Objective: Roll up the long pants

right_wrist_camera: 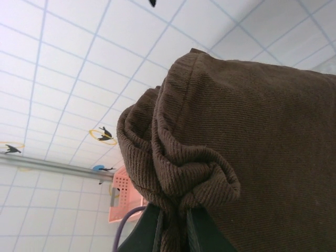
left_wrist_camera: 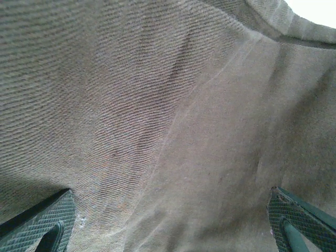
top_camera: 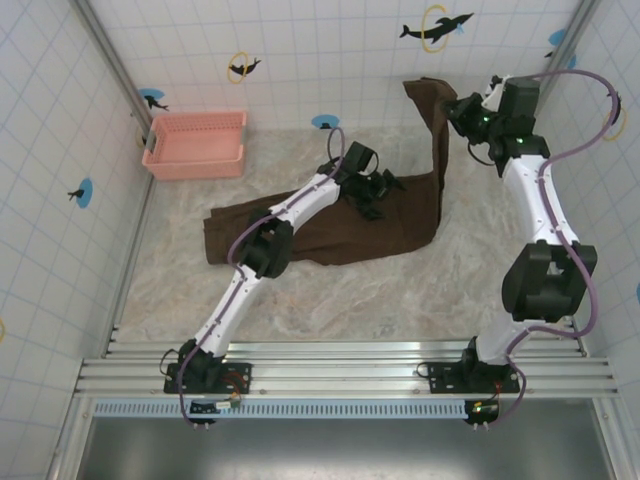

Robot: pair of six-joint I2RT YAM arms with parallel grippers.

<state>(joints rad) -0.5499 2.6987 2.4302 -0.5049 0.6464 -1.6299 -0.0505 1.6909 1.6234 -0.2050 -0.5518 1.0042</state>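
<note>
The long pants lie across the middle of the table, their main length running left to right. At the right end one part turns and climbs toward the back wall. There the right gripper holds it lifted; in the right wrist view its fingers are closed tight on a bunched fold of the brown cloth. The left gripper hangs over the flat part near the bend, its jaws spread wide with nothing between them. The left wrist view shows cloth directly under the fingertips, though I cannot tell whether they touch it. The left arm is therefore the nearer one to the flat stretch, which extends away to its left. A roll would probably have to run along that length. The tabletop is pale and marbled, with open space in front of the pants. A pink basket sits well apart in the back left corner, and tiled walls close in three sides.
</note>
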